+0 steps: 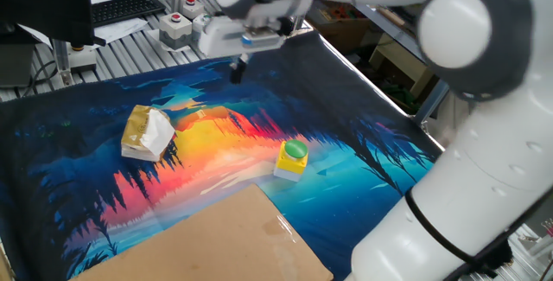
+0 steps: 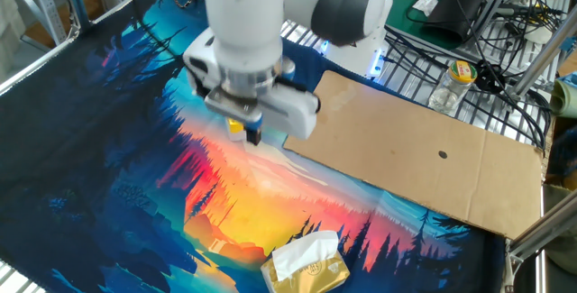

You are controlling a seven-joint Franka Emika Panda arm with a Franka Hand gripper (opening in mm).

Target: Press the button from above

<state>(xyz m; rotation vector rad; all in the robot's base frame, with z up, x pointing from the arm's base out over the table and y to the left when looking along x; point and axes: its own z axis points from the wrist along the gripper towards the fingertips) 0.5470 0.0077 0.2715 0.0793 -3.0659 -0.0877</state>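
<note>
The button (image 1: 292,159), a small yellow box with a green dome cap, sits on the colourful mat (image 1: 363,156) right of the middle. My gripper (image 1: 238,69) hangs high in the air, well above the mat and apart from the button. Its dark fingertips show as one narrow tip with no gap, and it holds nothing. In the other fixed view the gripper (image 2: 253,136) stands in front of the button, and only a sliver of yellow (image 2: 234,128) shows beside the fingers.
A tissue pack (image 1: 147,132) lies on the left of the mat and also shows in the other fixed view (image 2: 306,262). A cardboard sheet (image 1: 216,238) covers the near edge of the mat. Grey boxes with red buttons (image 1: 176,27) stand on the rails behind.
</note>
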